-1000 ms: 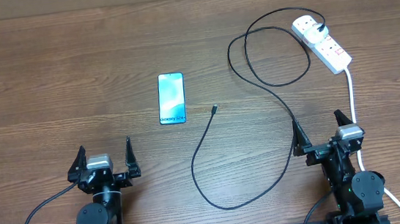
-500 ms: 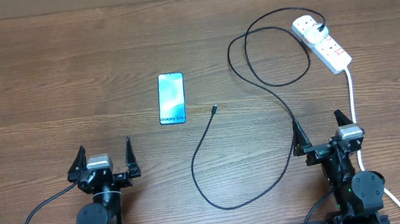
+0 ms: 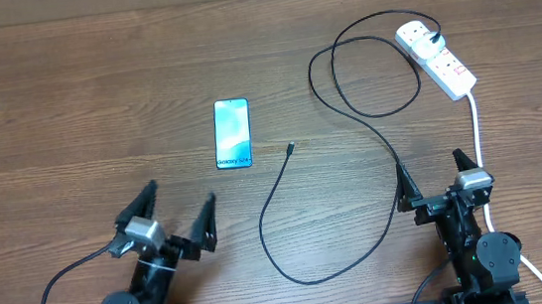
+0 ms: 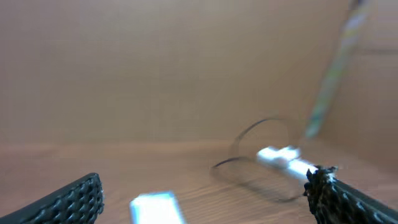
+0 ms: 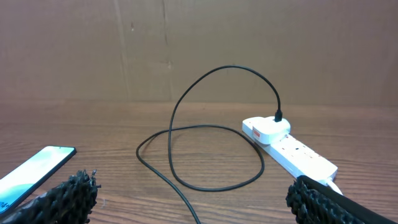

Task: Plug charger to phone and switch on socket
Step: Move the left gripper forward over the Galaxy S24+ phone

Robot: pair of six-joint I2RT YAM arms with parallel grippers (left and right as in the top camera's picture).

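Observation:
The phone lies flat at mid-table, its teal screen up; it also shows in the blurred left wrist view and at the left edge of the right wrist view. The charger snakes across the wood, its connector tip lying loose to the right of the phone. Its black plug sits in the white socket at the far right. My left gripper stands open near the front edge, angled right, holding nothing. My right gripper is open too, with the cable running ahead of it.
The socket's thick white lead runs down the right side, close past my right arm. A cardboard wall closes off the far side of the wooden table.
My left gripper has swung and turned to the right, toward the phone and cable, and its wrist view is blurred by the motion. The right arm has stayed put.

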